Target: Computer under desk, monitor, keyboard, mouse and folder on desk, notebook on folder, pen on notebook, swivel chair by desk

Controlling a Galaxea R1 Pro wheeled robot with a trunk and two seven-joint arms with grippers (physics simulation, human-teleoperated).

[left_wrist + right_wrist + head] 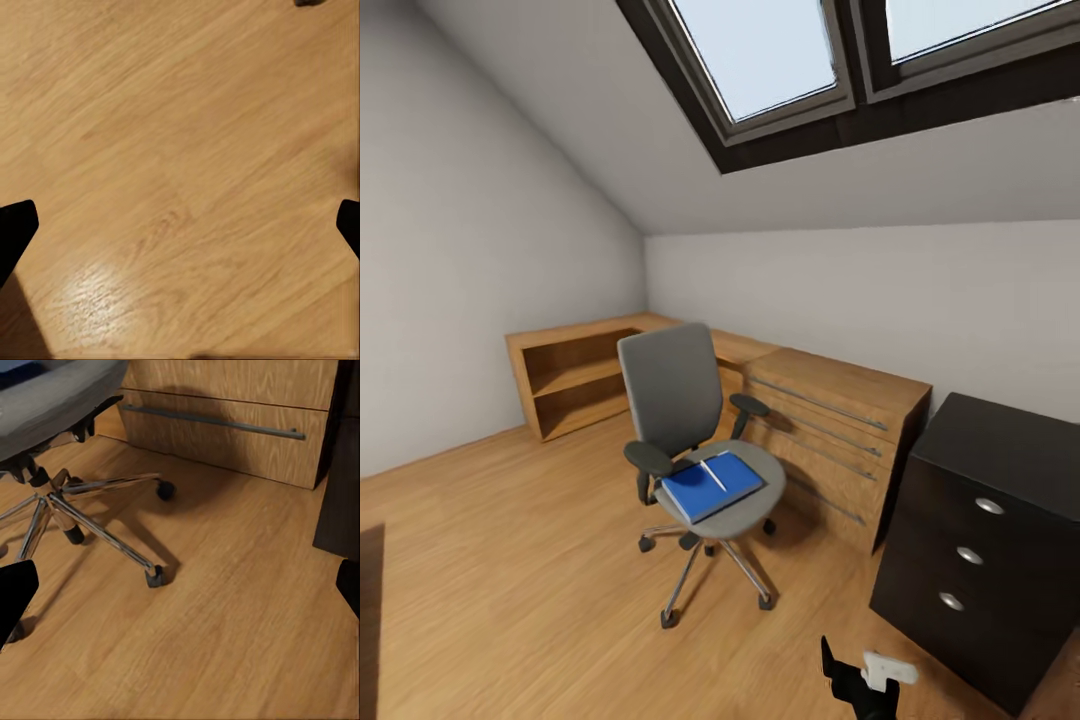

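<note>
Folder (712, 486) on swivel chair (678, 420) seat, well apart from right pincer (860, 675).

Glossy wood floor (180, 150); chrome chair base (90, 521)

The swivel chair (695, 450) stands on the wooden floor (510, 560). On its seat lies the folder (712, 486), with the pen (713, 474) on top. Behind the chair runs an open shelf unit (575, 375); to the chair's right stands a wooden drawer cabinet (830, 440), and beyond that a drawer unit (985, 545).
</note>
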